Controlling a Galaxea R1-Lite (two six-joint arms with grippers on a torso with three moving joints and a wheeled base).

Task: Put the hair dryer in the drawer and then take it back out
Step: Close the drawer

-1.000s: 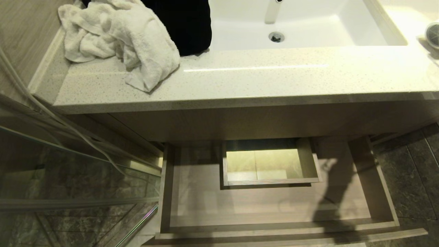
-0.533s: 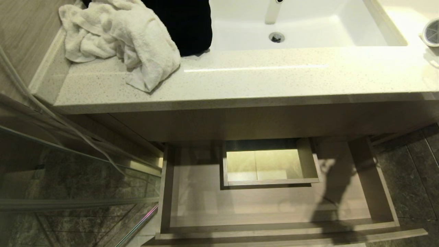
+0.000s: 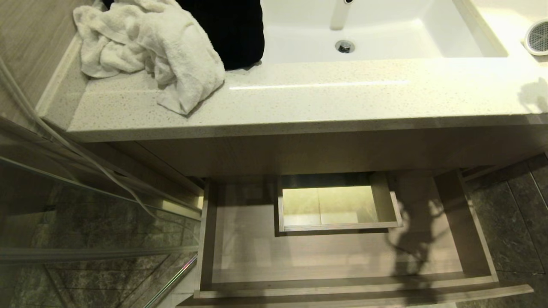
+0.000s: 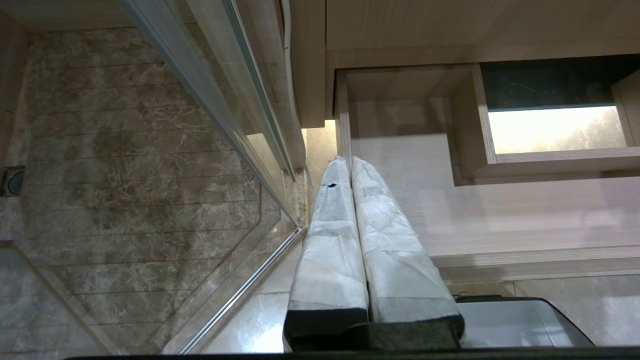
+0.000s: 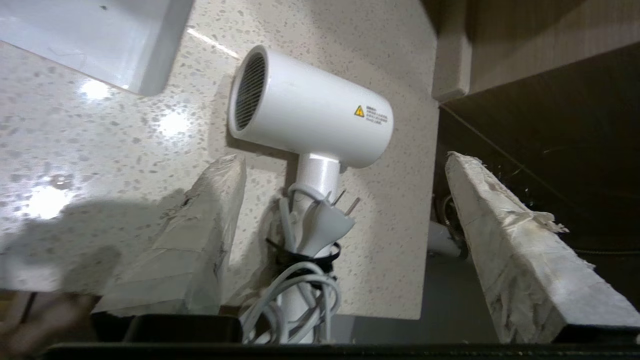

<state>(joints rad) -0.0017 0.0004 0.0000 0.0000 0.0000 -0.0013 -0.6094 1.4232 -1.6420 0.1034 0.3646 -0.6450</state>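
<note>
Fingers (image 5: 200, 240) parted; hair dryer (image 5: 310, 115) between, untouched.

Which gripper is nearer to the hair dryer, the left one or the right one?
Right. The right gripper is open around the hair dryer on the countertop, not touching. The left gripper, shut, is down by the drawer.

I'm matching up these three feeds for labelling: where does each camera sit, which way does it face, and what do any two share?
Head: high, looking down on the countertop, sink and open drawer; no arm shows.
Left wrist: low beside the vanity, facing the drawer; the shut left gripper shows.
Right wrist: above the countertop, facing the hair dryer between the open right gripper fingers.
Shared: drawer in head and left wrist; hair dryer in head and right wrist.
</note>
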